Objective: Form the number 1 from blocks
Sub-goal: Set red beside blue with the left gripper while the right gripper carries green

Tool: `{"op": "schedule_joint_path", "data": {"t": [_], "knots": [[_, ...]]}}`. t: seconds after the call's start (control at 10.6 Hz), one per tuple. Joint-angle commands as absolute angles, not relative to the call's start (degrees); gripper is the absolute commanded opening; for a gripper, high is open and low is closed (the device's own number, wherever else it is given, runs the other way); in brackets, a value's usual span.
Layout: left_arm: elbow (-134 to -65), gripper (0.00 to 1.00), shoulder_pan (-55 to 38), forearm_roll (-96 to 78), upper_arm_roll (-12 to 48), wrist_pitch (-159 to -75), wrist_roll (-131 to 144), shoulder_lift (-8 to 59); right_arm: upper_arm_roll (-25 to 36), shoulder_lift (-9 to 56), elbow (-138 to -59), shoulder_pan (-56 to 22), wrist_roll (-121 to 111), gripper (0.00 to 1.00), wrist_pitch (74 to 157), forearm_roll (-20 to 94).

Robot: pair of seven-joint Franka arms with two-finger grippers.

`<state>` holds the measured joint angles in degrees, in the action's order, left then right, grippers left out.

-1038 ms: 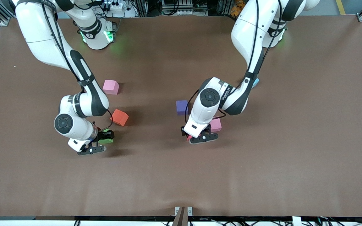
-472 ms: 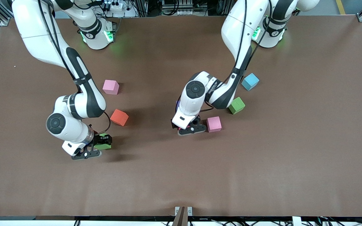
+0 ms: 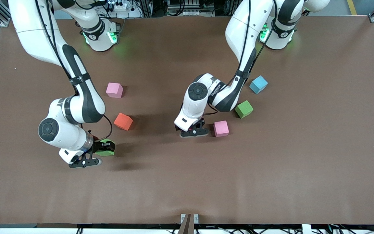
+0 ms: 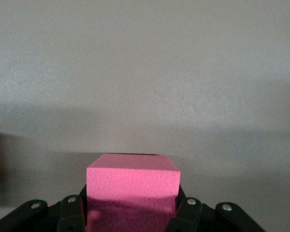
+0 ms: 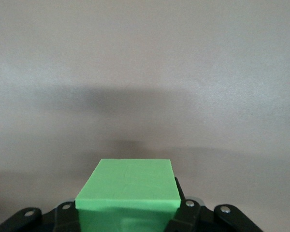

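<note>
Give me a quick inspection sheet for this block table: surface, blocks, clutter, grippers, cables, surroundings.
Surface: brown table, matte, arm shadows on it.
Job's things: loose on the table are a pink block, orange block, second pink block, green block and light blue block; scattered, not touching.
Clutter: nothing seen.
Grippers: right gripper shut on a held green block; left gripper shut on a red-pink block.
Cables: black cables run along both arms.
Surroundings: power strip and metal frame past the table's edge by the bases.
</note>
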<state>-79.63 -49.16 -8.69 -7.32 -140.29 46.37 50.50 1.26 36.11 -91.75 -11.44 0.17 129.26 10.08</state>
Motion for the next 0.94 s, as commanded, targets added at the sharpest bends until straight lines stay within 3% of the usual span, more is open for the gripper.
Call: {"op": "schedule_joint_path", "data": {"t": [0.0, 0.47, 0.85], "knots": [[-80.2, 0.00, -50.3, -6.9, -8.4, -140.4, 45.9, 50.3, 0.4, 35.8, -91.1, -11.4, 2.3, 0.00, 128.6, 11.3], [-81.6, 0.00, -51.3, -4.9, -8.2, -136.1, 46.1, 49.2, 0.2, 33.2, -93.3, -12.7, 3.9, 0.00, 126.4, 10.9], [-81.6, 0.00, -51.3, -4.8, -8.0, -134.7, 46.1, 48.9, 0.2, 25.0, -104.9, -16.9, 6.3, 0.00, 126.8, 10.7]]}}
